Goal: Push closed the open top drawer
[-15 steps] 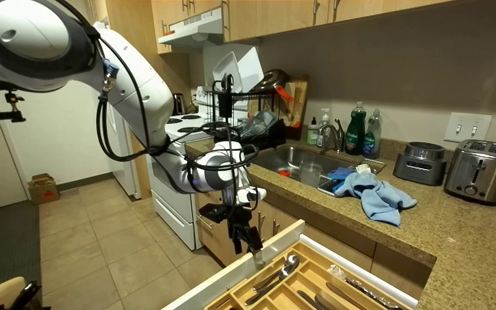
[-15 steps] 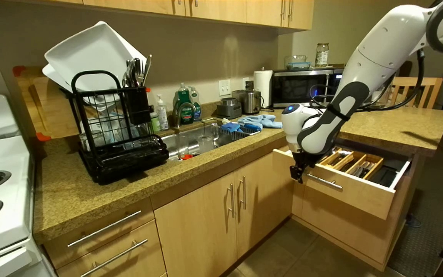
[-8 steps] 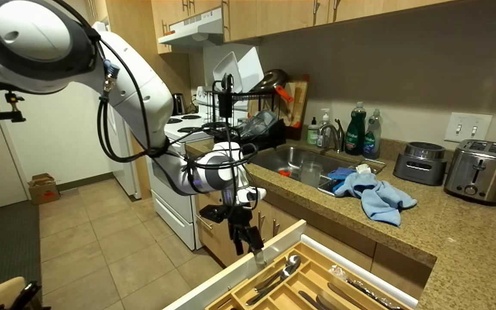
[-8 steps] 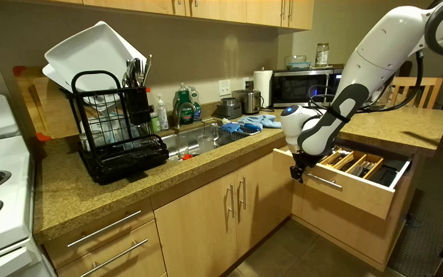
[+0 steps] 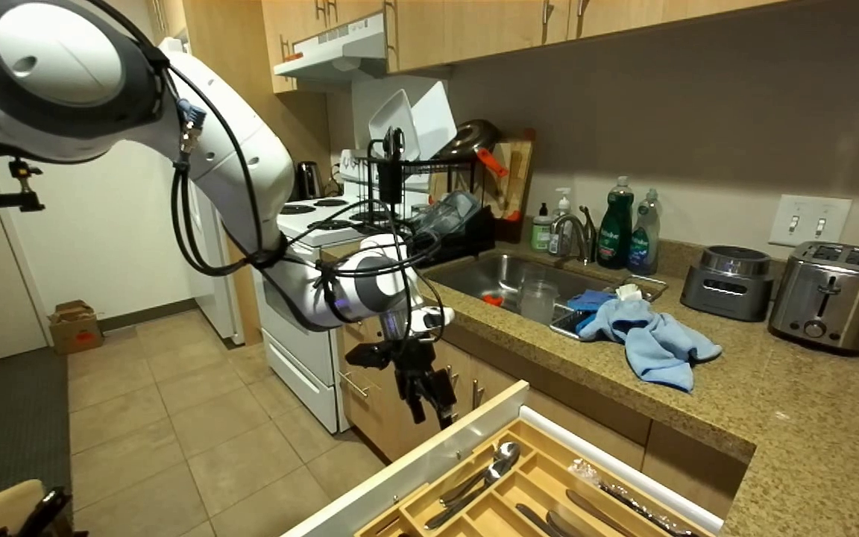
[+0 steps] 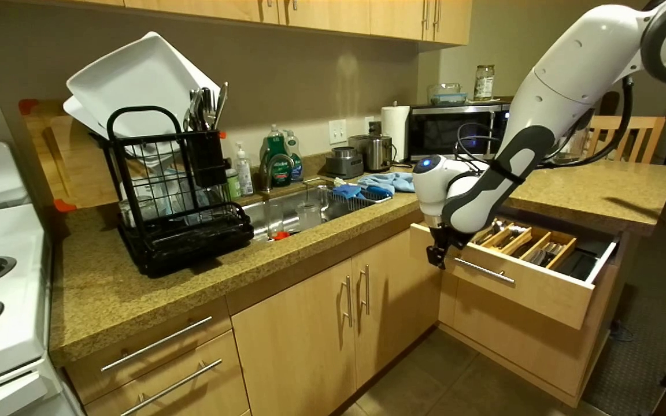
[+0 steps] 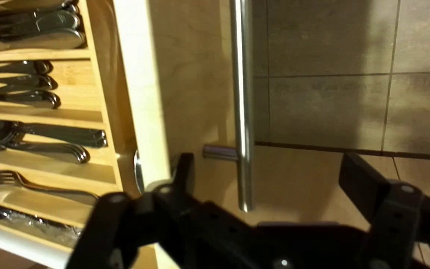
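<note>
The top drawer (image 6: pixel 532 292) is pulled out, with a flat tan front panel and a metal bar handle (image 6: pixel 483 270). In an exterior view its front panel's inner side (image 5: pixel 429 466) and the divided wooden tray with cutlery (image 5: pixel 500 485) show. My gripper (image 6: pixel 437 260) is just outside the front panel, near one end of the handle; it also shows in an exterior view (image 5: pixel 432 419). In the wrist view my gripper (image 7: pixel 269 168) is open and empty. The handle (image 7: pixel 243 112) appears between its fingers, one finger lying close to the front panel; contact cannot be told.
A granite counter (image 6: pixel 321 237) with a sink (image 5: pixel 511 268) runs beside the drawer. A blue cloth (image 5: pixel 653 335) and a toaster (image 5: pixel 836 294) are on it. Cabinet doors with bar handles (image 6: pixel 349 300) stand at right angles to the drawer front.
My gripper has shifted slightly outward and up, away from the drawer's front panel, so more of the handle's end shows. The drawer has not visibly moved.
</note>
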`<state>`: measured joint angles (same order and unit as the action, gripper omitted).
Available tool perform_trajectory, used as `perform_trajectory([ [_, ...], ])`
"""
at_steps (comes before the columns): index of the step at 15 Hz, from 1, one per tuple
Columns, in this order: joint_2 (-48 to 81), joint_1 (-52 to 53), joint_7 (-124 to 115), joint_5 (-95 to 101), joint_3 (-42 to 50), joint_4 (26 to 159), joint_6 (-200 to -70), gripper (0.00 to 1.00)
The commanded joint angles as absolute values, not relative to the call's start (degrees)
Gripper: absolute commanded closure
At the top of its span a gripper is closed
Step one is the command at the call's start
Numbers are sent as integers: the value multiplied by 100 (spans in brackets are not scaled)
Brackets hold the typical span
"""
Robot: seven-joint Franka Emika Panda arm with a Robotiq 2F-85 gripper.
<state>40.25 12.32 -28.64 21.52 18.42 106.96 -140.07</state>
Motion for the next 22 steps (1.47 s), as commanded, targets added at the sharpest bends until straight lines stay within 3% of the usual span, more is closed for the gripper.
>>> perform_trajectory([
  [1, 3880, 1746, -3352, 2655, 1920, 10730, -14169, 0],
  [8, 3989, 2693, -4814, 4164, 2158, 10567, -14139, 0],
  [15, 4167, 2462, -6781, 6589, 1957, 10491, -13173, 0],
  [16, 4186, 2334, -6920, 6747, 1802, 10499, -12891, 25],
  [17, 4208, 2202, -7022, 6861, 1639, 10506, -12625, 26],
  [22, 4335, 1622, -7056, 6774, 879, 10534, -11727, 59],
])
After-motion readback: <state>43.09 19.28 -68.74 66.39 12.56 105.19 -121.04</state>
